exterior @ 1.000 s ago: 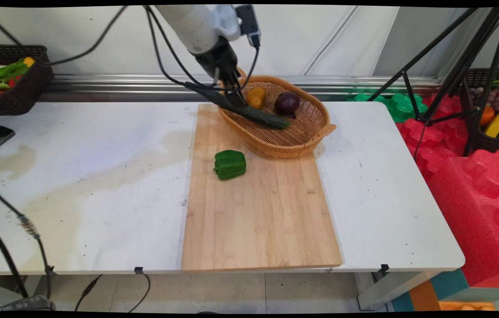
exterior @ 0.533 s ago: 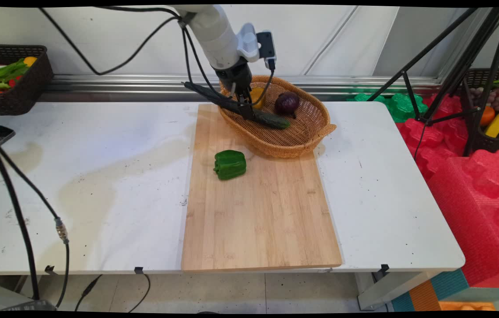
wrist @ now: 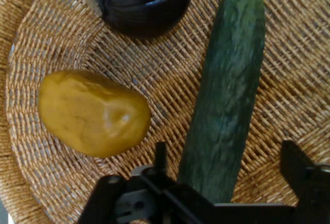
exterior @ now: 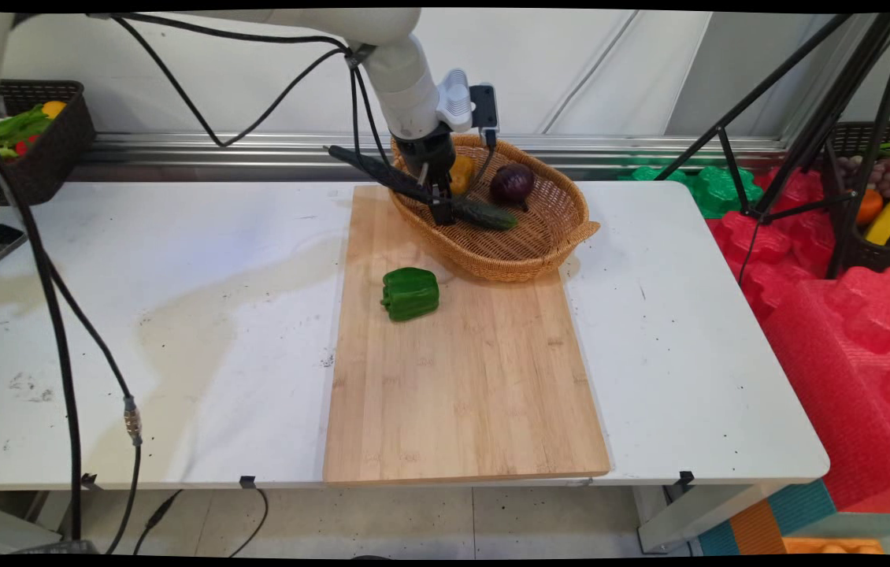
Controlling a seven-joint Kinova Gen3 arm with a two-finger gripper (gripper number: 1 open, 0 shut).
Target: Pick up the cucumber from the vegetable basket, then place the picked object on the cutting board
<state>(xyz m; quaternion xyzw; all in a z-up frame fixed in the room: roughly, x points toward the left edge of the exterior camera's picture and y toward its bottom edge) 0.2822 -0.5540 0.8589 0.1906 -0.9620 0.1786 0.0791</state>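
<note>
Looking down into your wicker basket [exterior: 539,244], you find the cucumber [wrist: 227,100] lying between the gripper's [wrist: 227,182] spread fingers, unclamped. Beside it sit a yellow potato [wrist: 93,113] and a purple onion [wrist: 136,2]. A green pepper [exterior: 409,293] rests on the cutting board [exterior: 461,394].

Oval woven wicker basket [exterior: 547,236]: tan-gold, tight crosshatch weave.
Long cucumber [wrist: 227,95]: dark green, mottled, faint paler streaks.
Rounded potato-shaped vegetable [wrist: 93,111]: mustard yellow, glossy highlight.
Round onion-like vegetable [wrist: 138,1]: deep purple, near black, shiny.
Blocky bell pepper [exterior: 410,293]: bright green.
Rectangular bamboo cutting board [exterior: 461,378]: pale honey, lengthwise grain.
Rectangular table [exterior: 177,331]: white, brownish stains, dark specks.
</note>
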